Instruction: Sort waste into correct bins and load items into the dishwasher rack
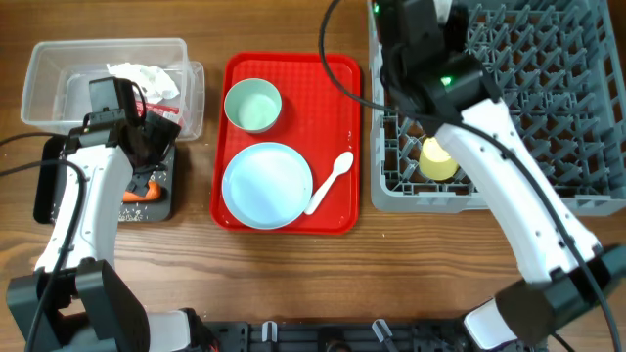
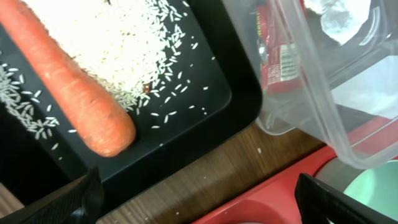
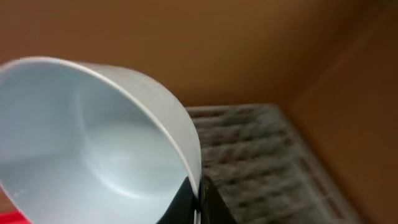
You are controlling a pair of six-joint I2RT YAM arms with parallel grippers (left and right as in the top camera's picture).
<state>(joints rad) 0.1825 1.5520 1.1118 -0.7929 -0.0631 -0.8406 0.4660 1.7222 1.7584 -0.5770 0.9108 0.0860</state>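
Two grippers differ: the left gripper [image 2: 208, 202] gapes wide and empty above the black tray [image 2: 205, 93], where the carrot [image 2: 68, 87] lies amid rice [image 2: 106, 37]; the right gripper [image 3: 194, 202] pinches the rim of a pale bowl [image 3: 93, 143], seemingly over the dishwasher rack [image 3: 249, 155].

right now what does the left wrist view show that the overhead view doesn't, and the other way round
Clearer in the left wrist: white rice scattered over the floor of the black tray beside the carrot. Only the overhead: the dishwasher rack with the yellow cup in it, plus the blue plate and white spoon on the red tray. Both: the carrot, black tray, clear tub holding tissue, a pale bowl and the red tray.
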